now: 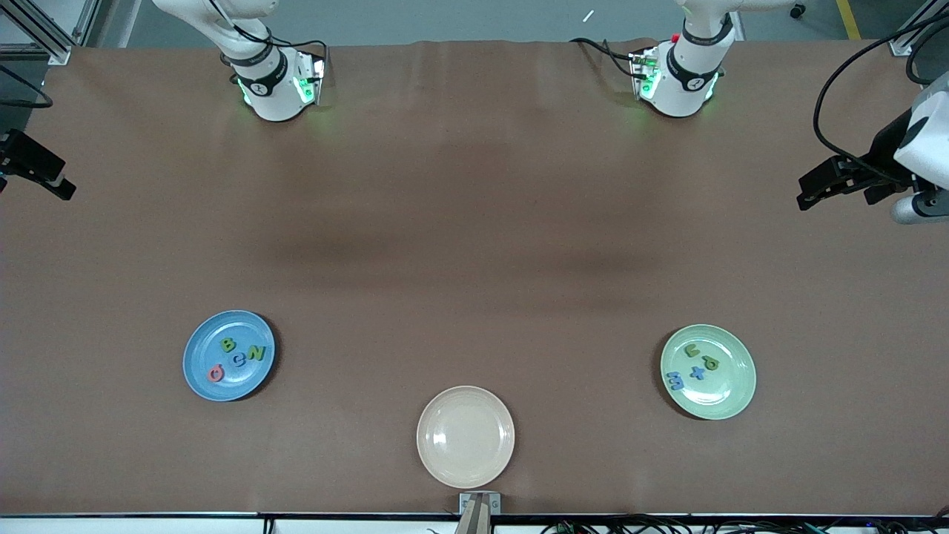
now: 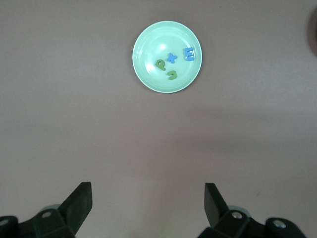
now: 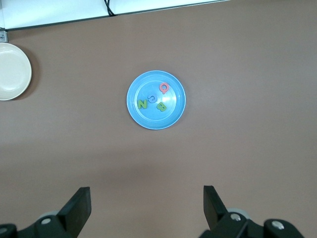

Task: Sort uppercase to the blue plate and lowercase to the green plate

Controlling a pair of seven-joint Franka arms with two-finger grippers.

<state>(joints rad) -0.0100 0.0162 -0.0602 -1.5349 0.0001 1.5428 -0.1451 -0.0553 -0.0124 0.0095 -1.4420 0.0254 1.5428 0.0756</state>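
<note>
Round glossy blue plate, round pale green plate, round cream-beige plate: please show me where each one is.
Round glossy blue plate (image 1: 199, 348), front view, bare part near rim.
Round pale green plate (image 1: 730, 386), front view, bare part near rim.
Round cream-beige plate (image 1: 465, 437), front view, centre.

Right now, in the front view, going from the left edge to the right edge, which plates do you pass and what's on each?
blue plate holding the pink-red Q, green B, blue C and green N → bare cream-beige plate → green plate holding the blue three-pronged piece, green u, blue x and green p.

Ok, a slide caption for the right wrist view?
Open right claw over bare table, blue plate holding four letters.
</note>
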